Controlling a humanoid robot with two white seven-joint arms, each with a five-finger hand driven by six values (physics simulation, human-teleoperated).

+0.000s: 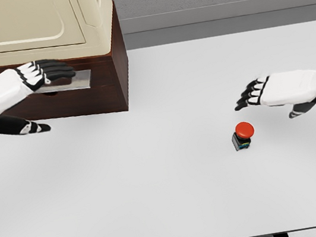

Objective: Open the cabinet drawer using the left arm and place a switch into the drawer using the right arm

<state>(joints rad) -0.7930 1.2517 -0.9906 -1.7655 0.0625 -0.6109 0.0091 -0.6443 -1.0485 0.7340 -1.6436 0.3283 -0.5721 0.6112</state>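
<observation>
A switch (243, 135) with a red mushroom button on a small dark base stands on the white table (159, 202), right of the middle. My right hand (257, 94) hovers just up and to the right of it, fingers spread and holding nothing. At the far left stands a dark brown cabinet (107, 84) with a grey drawer handle (77, 81) on its front. The black fingers of my left hand (47, 73) lie on top of that handle, while the thumb hangs well below it. The drawer front looks flush with the cabinet.
A cream-coloured appliance (40, 23) sits on top of the cabinet. A grey wall runs along the back, and the table's front edge crosses the bottom of the view.
</observation>
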